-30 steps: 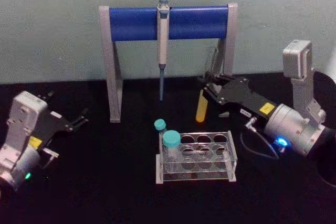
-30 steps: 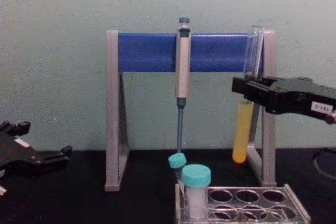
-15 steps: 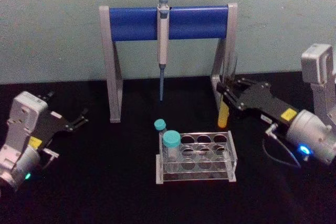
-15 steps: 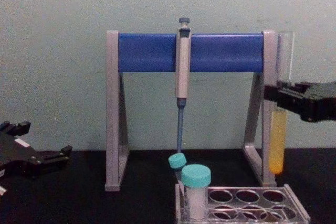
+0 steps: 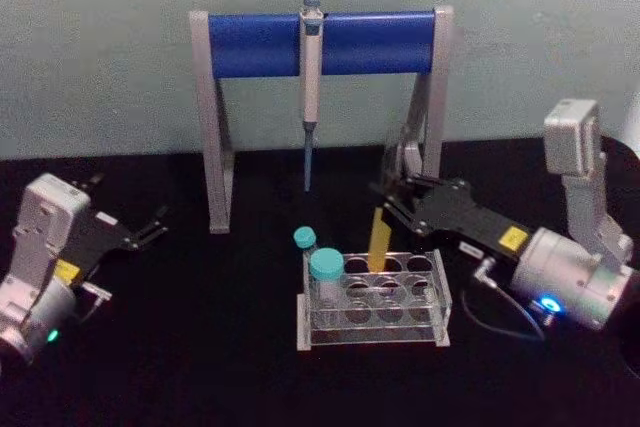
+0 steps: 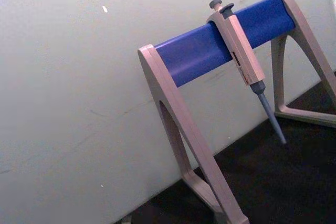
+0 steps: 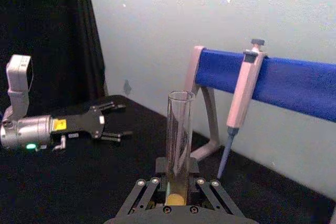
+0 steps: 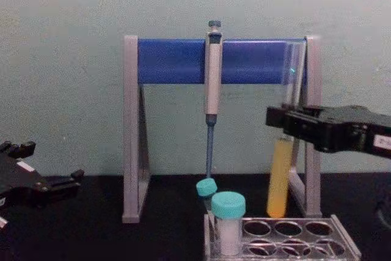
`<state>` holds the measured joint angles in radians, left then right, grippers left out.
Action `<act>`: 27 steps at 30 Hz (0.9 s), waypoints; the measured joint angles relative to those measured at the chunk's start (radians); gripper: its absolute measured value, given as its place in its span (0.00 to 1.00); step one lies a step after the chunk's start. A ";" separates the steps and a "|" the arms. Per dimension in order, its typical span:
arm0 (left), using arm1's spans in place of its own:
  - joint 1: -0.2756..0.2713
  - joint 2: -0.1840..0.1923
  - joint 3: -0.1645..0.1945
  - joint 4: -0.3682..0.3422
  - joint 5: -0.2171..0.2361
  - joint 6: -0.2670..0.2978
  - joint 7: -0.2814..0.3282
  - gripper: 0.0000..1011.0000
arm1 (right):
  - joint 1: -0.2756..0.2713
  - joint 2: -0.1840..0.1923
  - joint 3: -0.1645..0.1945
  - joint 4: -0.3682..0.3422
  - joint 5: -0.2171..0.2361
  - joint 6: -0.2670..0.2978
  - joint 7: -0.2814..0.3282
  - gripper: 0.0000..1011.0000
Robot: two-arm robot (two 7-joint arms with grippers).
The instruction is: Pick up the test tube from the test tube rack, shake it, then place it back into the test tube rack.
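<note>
The test tube (image 5: pixel 379 239) is gripped by the right hand (image 5: pixel 386 205) at approx. mid-length. The fingers are closed on the glass, w/ the yellow liquid hanging below the grip and the clear, open upper part rising above it. The tube is held tilted: its mouth leans back over the hand and its bottom is angled fwd, away from the hand. The test tube rack (image 5: pixel 376 303) is set on the black counter (image 5: pixel 200 347), just below and ahead of the right fingertips. The tube's bottom is seen right at the rack's back row of holes, but whether it has entered a hole can't be told. In the chest view the tube's tip is seen about level w/ the rack's top edge. Two teal-capped vials (image 5: pixel 326 267) are stood at the rack end farthest from the right hand, on the side toward the left hand (image 5: pixel 152 226). A grey-and-blue pipette stand (image 5: pixel 214 147) is placed beyond the right fingertips, against the wall, one of its legs just behind the tube. A pipette (image 5: pixel 310 77) is hung at the ctr of the stand's blue bar, tip down, well apart from the tube. The left hand is kept low at the opposite side of the counter, well apart from the rack, its fingers spread open w/ nothing btwn them.
</note>
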<state>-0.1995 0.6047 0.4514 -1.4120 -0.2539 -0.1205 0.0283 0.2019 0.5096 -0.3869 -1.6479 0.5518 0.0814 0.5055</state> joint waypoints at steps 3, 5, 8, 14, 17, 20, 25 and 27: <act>0.000 0.000 0.000 0.000 0.000 0.000 0.000 1.00 | 0.045 -0.023 -0.023 0.047 -0.006 -0.024 0.006 0.23; 0.000 0.000 0.000 0.000 0.000 0.000 0.000 1.00 | 0.061 -0.031 -0.029 0.066 -0.015 -0.034 0.005 0.23; 0.000 0.000 0.000 0.000 0.000 0.000 0.000 1.00 | 0.087 -0.043 -0.034 0.096 -0.030 -0.051 -0.003 0.23; 0.000 0.000 0.000 0.000 0.000 0.000 0.000 1.00 | 0.106 -0.050 -0.030 0.124 -0.044 -0.061 -0.015 0.23; 0.000 0.000 0.000 0.000 0.000 0.000 0.000 1.00 | 0.106 -0.050 -0.025 0.126 -0.044 -0.062 -0.018 0.23; 0.000 0.000 0.000 0.000 0.000 0.000 0.000 1.00 | 0.104 -0.049 -0.022 0.127 -0.045 -0.063 -0.020 0.23; 0.000 0.000 0.000 0.000 0.000 0.000 0.000 1.00 | 0.099 -0.048 -0.017 0.126 -0.045 -0.063 -0.021 0.23; 0.000 0.000 0.000 0.000 0.000 0.000 0.000 1.00 | 0.098 -0.048 -0.016 0.125 -0.046 -0.063 -0.023 0.23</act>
<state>-0.1995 0.6047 0.4514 -1.4120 -0.2538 -0.1205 0.0283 0.3002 0.4613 -0.4033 -1.5229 0.5055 0.0188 0.4829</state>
